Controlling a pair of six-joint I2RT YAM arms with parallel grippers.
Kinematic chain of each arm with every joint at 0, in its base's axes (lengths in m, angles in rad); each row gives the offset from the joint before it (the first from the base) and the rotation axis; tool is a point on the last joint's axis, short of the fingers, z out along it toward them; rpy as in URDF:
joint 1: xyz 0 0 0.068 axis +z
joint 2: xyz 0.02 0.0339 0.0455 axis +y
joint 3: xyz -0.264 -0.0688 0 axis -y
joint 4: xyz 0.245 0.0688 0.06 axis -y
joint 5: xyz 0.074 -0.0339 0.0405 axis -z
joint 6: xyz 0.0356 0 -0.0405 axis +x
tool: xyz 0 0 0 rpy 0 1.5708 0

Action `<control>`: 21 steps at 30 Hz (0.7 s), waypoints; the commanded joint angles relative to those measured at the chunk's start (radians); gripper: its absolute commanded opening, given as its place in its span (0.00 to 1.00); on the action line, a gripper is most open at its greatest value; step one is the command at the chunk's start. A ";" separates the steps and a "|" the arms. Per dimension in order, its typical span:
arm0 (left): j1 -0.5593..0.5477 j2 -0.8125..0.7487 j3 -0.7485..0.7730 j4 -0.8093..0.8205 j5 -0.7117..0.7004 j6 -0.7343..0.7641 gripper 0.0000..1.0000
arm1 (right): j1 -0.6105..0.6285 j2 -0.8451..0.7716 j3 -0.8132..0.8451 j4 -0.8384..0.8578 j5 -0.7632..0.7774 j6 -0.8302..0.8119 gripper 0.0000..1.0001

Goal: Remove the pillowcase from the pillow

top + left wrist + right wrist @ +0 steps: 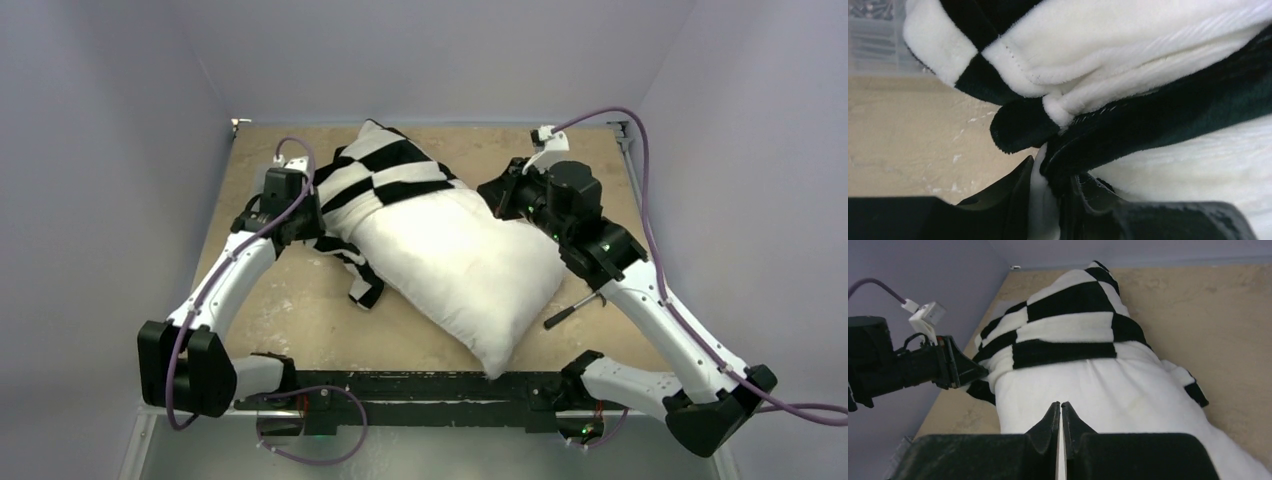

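The white pillow (460, 270) lies diagonally on the tan table, its near-right half bare. The black-and-white checkered pillowcase (385, 175) is bunched over its far-left end, and a strip of it trails onto the table at the left. My left gripper (312, 222) is at the pillowcase's left edge. In the left wrist view it (1050, 172) has a fold of pillowcase (1098, 55) pinched between its fingers. My right gripper (492, 197) sits at the pillow's far right side. In the right wrist view it (1061, 404) is shut just over the pillow (1108, 390), with the pillowcase (1068, 325) beyond.
A black-handled tool (572, 311) lies on the table (300, 320) under the right arm. Grey walls close in the table on three sides. A black rail (420, 385) runs along the near edge between the arm bases.
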 commanded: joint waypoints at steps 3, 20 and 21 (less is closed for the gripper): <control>0.027 -0.150 0.042 -0.069 0.018 -0.016 0.36 | -0.008 0.019 0.008 0.052 -0.138 -0.072 0.16; 0.027 -0.020 0.348 -0.090 0.274 -0.029 0.77 | -0.064 0.256 -0.011 0.073 0.121 0.016 0.98; 0.027 0.000 0.372 -0.096 0.273 -0.013 0.77 | -0.064 0.275 -0.017 0.076 0.100 0.016 0.99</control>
